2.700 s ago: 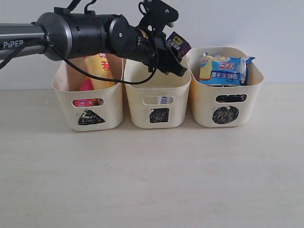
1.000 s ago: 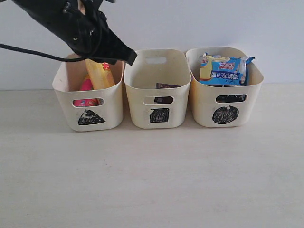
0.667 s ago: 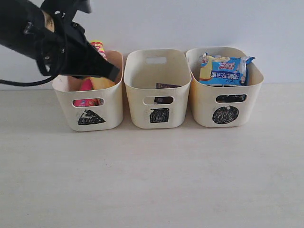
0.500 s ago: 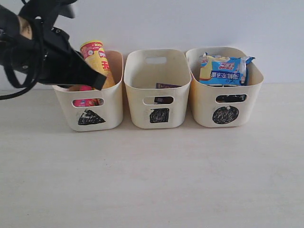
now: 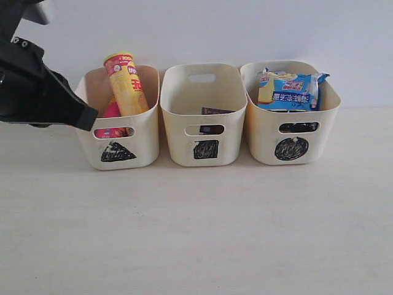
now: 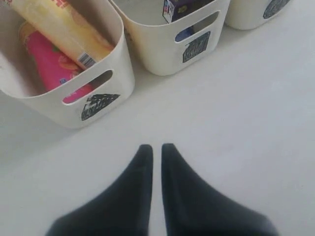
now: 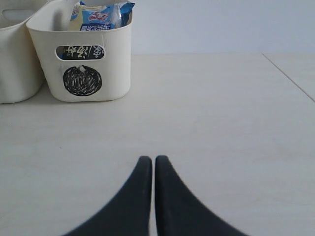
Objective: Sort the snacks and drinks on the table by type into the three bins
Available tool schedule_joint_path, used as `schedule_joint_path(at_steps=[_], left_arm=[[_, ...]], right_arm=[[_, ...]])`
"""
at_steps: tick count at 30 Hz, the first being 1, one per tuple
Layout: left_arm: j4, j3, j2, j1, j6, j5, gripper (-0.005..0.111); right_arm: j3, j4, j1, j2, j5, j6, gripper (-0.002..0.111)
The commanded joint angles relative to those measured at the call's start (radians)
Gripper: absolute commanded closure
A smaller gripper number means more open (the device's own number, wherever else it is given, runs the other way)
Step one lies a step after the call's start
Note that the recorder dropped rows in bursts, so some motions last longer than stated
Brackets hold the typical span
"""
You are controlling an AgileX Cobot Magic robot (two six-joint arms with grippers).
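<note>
Three cream bins stand in a row at the back. The triangle bin [image 5: 144, 132] [image 6: 125, 73] holds the yellow chip tube [image 5: 126, 83] [image 6: 61, 27] leaning over the pink tube [image 5: 111, 110] [image 6: 49, 61]. In the square bin [image 5: 230, 132] [image 6: 157, 61] lies the dark purple carton [image 5: 215, 111] [image 6: 184, 6], with a bit of blue showing through the handle cutout. The circle bin [image 5: 328, 123] [image 7: 115, 64] carries the blue-white bag [image 5: 288, 89] [image 7: 101, 14] on top. My left gripper [image 5: 93, 117] [image 6: 156, 146] is shut and empty, just left of the triangle bin. My right gripper [image 7: 150, 158] is shut and empty over bare table.
The pale wooden table [image 5: 202, 227] stretches out in front of the bins, with a white wall behind them. A seam or table edge [image 7: 288, 76] runs on the far right of the right wrist view.
The left arm has drawn back to the left and slightly up, from above the triangle bin to beside it, uncovering the yellow tube. The purple carton it held earlier lies in the square bin.
</note>
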Motion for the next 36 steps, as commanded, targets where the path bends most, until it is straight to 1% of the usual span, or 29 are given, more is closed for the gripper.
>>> schedule_joint_path(at_steps=[1, 5, 9, 12, 25, 30, 36], left_arm=[[0.008, 0.083, -0.082, -0.002, -0.013, -0.155, 0.102], [0.010, 0.187, -0.173, -0.002, -0.004, -0.316, 0.102], [0.030, 0.269, -0.256, 0.003, 0.002, -0.380, 0.102], [0.028, 0.321, -0.310, 0.031, 0.001, -0.421, 0.102], [0.021, 0.592, -0.568, 0.210, -0.014, -0.638, 0.102], [0.021, 0.675, -0.667, 0.286, -0.025, -0.660, 0.102], [0.021, 0.735, -0.756, 0.377, -0.071, -0.667, 0.102]], right_arm=[[0.004, -0.004, 0.002, -0.005, -0.009, 0.000, 0.108], [0.004, -0.004, 0.002, -0.005, -0.009, 0.000, 0.108], [0.004, -0.004, 0.002, -0.005, -0.009, 0.000, 0.108], [0.004, -0.004, 0.002, -0.005, -0.009, 0.000, 0.108], [0.004, -0.004, 0.002, -0.005, -0.009, 0.000, 0.108], [0.004, -0.004, 0.002, -0.005, -0.009, 0.000, 0.108], [0.004, -0.004, 0.002, -0.005, -0.009, 0.000, 0.108]])
